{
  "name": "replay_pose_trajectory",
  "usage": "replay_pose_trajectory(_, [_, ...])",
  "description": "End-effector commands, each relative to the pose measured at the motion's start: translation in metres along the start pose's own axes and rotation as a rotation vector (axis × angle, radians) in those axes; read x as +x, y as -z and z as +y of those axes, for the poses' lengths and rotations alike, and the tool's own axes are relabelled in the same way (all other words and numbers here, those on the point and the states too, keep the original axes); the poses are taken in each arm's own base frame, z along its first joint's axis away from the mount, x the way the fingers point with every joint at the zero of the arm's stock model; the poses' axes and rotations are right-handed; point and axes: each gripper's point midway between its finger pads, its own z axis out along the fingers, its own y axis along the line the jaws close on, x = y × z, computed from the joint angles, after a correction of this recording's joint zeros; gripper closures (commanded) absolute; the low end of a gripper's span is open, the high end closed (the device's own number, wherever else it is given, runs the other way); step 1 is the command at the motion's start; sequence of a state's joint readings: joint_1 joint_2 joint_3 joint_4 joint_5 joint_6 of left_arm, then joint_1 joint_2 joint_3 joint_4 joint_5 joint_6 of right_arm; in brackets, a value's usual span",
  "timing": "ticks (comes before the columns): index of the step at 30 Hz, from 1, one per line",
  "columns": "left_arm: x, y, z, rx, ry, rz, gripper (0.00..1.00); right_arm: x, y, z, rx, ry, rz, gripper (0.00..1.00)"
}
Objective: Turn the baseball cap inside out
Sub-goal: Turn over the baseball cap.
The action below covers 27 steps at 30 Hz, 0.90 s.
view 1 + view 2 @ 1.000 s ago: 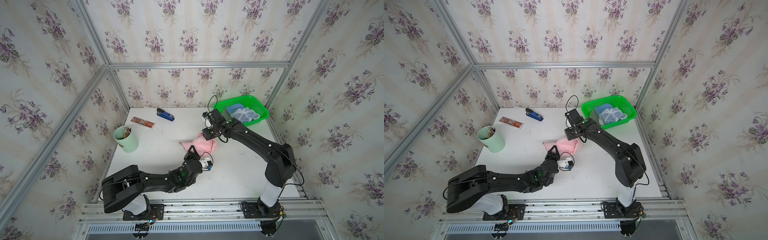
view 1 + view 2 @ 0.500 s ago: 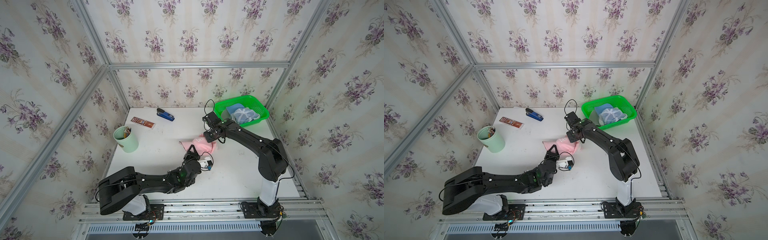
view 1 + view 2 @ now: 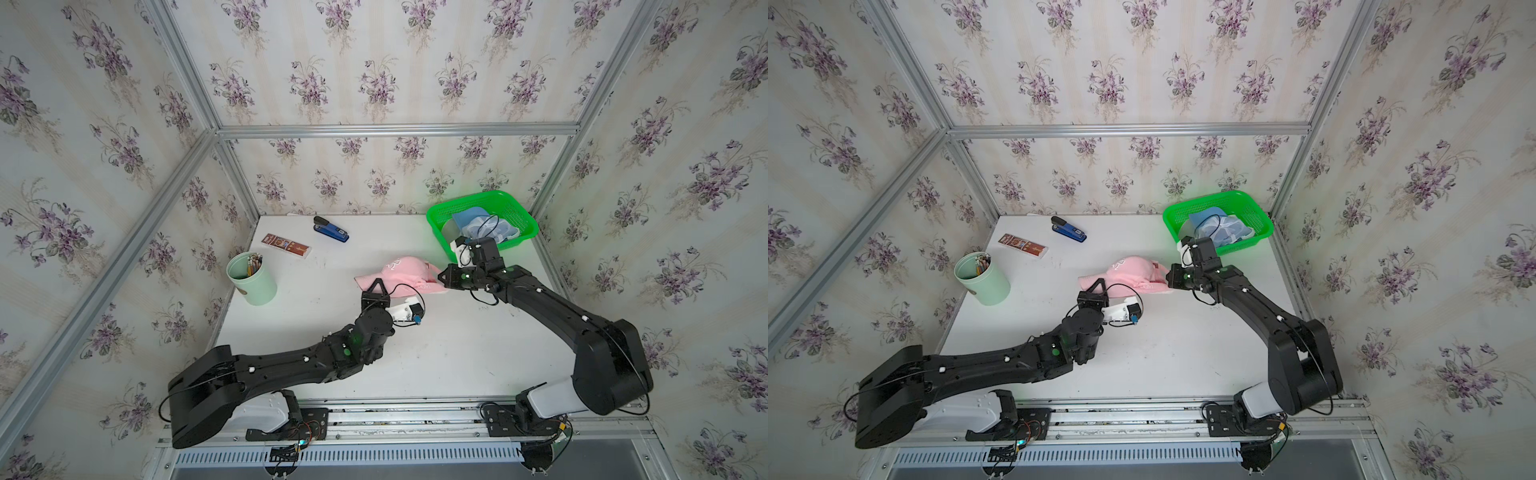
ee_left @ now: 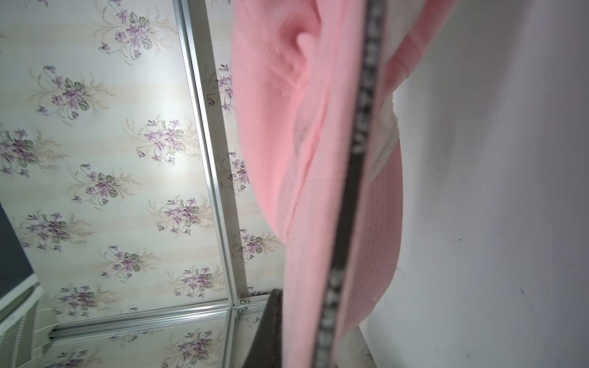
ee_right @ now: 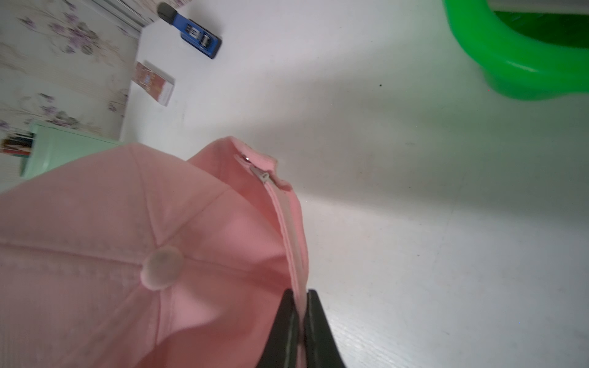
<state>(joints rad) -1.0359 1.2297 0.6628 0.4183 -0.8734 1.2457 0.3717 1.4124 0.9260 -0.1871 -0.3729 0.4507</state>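
White table (image 3: 436, 353) | pink cap (image 3: 405, 270) mid-table, crown up, not yet turned | right claw (image 5: 298, 306) pinching its rear strap (image 5: 287, 223) | left claw (image 3: 377, 284) clamped on near rim | risk: thin strap likely slips free if the pull is uneven

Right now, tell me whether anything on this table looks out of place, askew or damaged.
Only the pink cap: it sits crumpled and lopsided, pinched between the left gripper and the right gripper, which clamps its back strap. Nothing looks torn. The pencil cup stands upright; nothing is spilled.
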Motion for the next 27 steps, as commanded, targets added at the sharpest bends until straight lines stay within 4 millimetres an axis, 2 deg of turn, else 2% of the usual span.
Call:
replay_pose_trajectory(1, [0.035, 0.004, 0.007, 0.051, 0.276, 0.12, 1.0, -0.025, 0.016, 0.015, -0.12, -0.099, -0.186, 0.98])
replay_pose_trajectory(6, [0.051, 0.0, 0.014, 0.099, 0.376, 0.172, 1.0, -0.011, 0.037, 0.039, -0.285, -0.147, -0.29, 0.91])
replay_pose_trajectory(12, [0.064, -0.007, 0.024, 0.162, 0.531, 0.268, 1.0, 0.003, 0.054, 0.053, -0.415, -0.26, -0.409, 0.92])
replay_pose_trajectory(16, [0.062, -0.011, 0.021, 0.209, 0.587, 0.303, 1.0, -0.003, 0.077, 0.056, -0.481, -0.309, -0.576, 0.92])
replay_pose_trajectory(19, [0.059, -0.014, 0.019, 0.247, 0.647, 0.32, 1.0, -0.005, 0.084, 0.074, -0.541, -0.288, -0.613, 0.89])
replay_pose_trajectory(21, [0.053, -0.014, 0.019, 0.27, 0.68, 0.302, 1.0, -0.009, 0.075, 0.086, -0.553, -0.261, -0.575, 0.86])
replay_pose_trajectory(23, [0.047, -0.013, 0.022, 0.294, 0.721, 0.28, 1.0, -0.009, 0.063, 0.102, -0.577, -0.225, -0.512, 0.75])
replay_pose_trajectory(27, [0.046, -0.008, 0.031, 0.297, 0.73, 0.25, 1.0, -0.003, 0.035, 0.115, -0.551, -0.174, -0.372, 0.67])
